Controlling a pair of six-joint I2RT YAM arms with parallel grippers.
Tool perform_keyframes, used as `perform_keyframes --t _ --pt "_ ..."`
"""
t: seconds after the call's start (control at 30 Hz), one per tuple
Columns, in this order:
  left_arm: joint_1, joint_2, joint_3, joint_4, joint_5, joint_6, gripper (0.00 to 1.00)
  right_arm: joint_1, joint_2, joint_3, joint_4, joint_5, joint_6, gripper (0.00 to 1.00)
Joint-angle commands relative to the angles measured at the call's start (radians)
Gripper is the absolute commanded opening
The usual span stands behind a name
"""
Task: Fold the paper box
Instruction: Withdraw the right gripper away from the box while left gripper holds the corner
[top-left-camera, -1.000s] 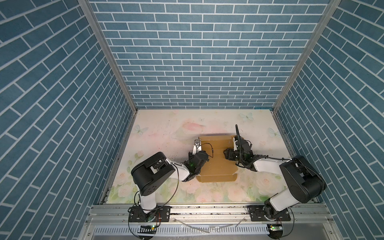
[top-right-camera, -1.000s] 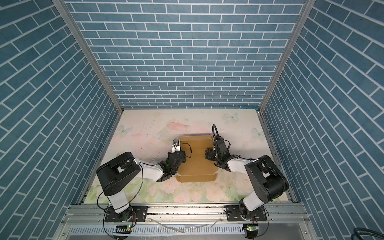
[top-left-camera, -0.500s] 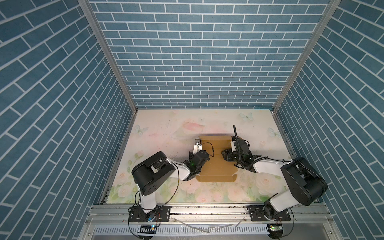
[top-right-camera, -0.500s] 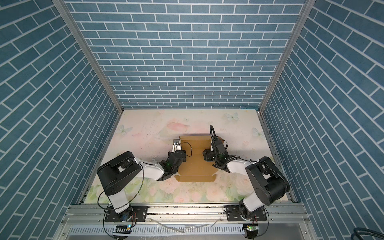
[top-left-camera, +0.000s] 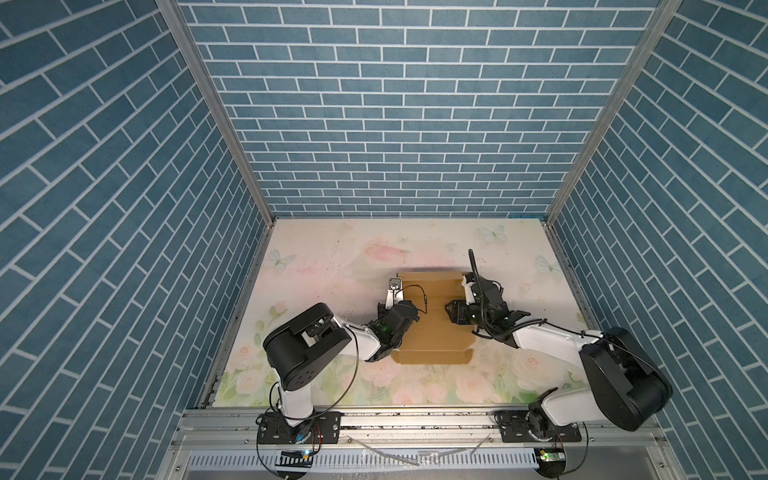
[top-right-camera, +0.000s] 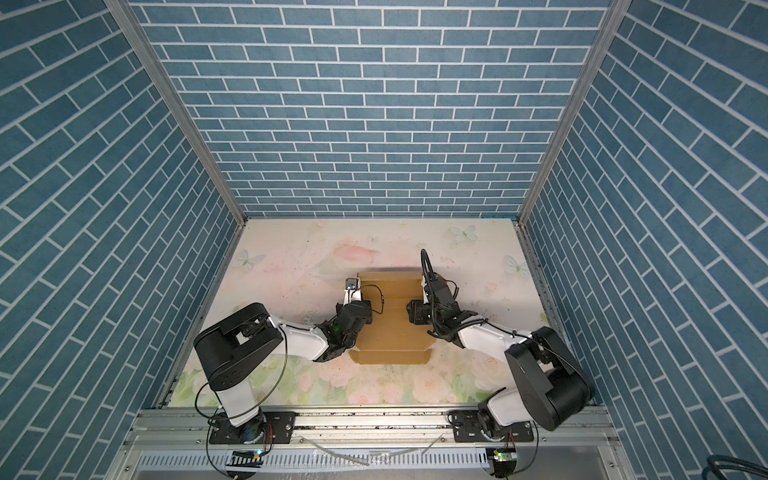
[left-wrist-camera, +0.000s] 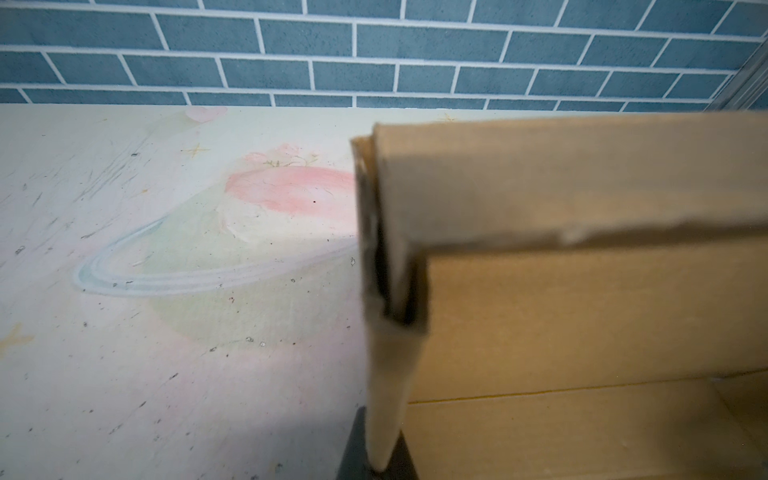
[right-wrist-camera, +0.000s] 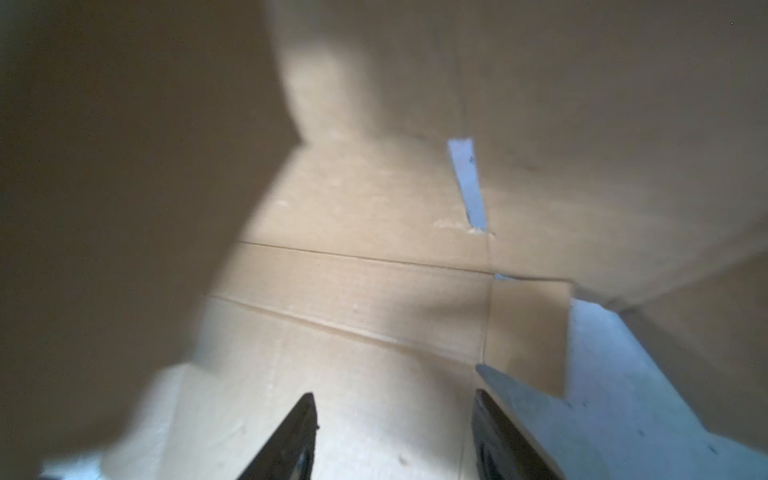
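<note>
The paper box (top-left-camera: 432, 332) (top-right-camera: 390, 332) is brown cardboard, lying partly folded at the table's middle in both top views. Its back wall stands up, and its front flap (top-left-camera: 432, 356) lies flat. My left gripper (top-left-camera: 401, 301) (top-right-camera: 360, 301) is shut on the box's upright left wall (left-wrist-camera: 388, 395); the thin cardboard edge is pinched between the dark fingers (left-wrist-camera: 353, 453). My right gripper (top-left-camera: 449, 311) (top-right-camera: 409, 309) reaches in from the right side and hovers open just above the box floor (right-wrist-camera: 374, 291). Only bare cardboard shows between its two fingers (right-wrist-camera: 299, 436).
The floral table mat (top-left-camera: 332, 266) is shut in by blue brick walls (top-left-camera: 395, 124) at the back and both sides. An aluminium rail (top-left-camera: 415, 424) with both arm bases runs along the front edge.
My right gripper has moved only a little, up and sideways, at the box's right side. The left gripper and the wall it holds have stayed still.
</note>
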Motion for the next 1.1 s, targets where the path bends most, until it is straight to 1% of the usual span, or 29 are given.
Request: perform_keyframes --t 0.0,0.13,0.2,0.3,0.43,0.53,0.57,0.67,0.8,0.9,1.07 --pt "0.003 0.014 -0.032 -0.119 0.028 0.000 0.03 0.007 -0.127 -0.020 -0.150 0.011 -0.046 0.60" --pt "0.003 0.014 -0.032 -0.122 0.031 0.000 0.03 0.006 -0.289 -0.018 -0.300 0.043 -0.056 0.61" --pt "0.003 0.016 -0.030 -0.121 0.035 -0.001 0.03 0.004 -0.371 0.004 -0.384 0.084 -0.064 0.61" --pt "0.003 0.016 -0.031 -0.122 0.037 -0.002 0.03 -0.014 -0.443 0.054 -0.497 0.177 -0.072 0.62" --pt "0.003 0.012 -0.033 -0.124 0.041 0.001 0.03 -0.080 -0.455 0.132 -0.557 0.252 -0.095 0.63" --pt "0.003 0.010 -0.034 -0.129 0.044 0.003 0.02 -0.154 -0.424 0.184 -0.547 0.257 -0.113 0.63" --pt "0.003 0.009 -0.034 -0.131 0.043 0.002 0.02 -0.189 -0.410 0.199 -0.535 0.247 -0.119 0.63" --pt "0.003 0.008 -0.037 -0.128 0.044 -0.002 0.02 -0.308 -0.357 0.232 -0.482 0.158 -0.127 0.63" --pt "0.004 0.017 -0.028 -0.133 0.055 -0.007 0.02 -0.456 -0.219 0.273 -0.433 0.019 -0.130 0.63" --pt "0.003 0.010 -0.020 -0.156 0.063 -0.011 0.02 -0.514 -0.103 0.287 -0.390 -0.063 -0.161 0.63" --pt "0.003 0.016 -0.013 -0.161 0.067 -0.013 0.02 -0.534 0.066 0.286 -0.300 -0.151 -0.241 0.61"
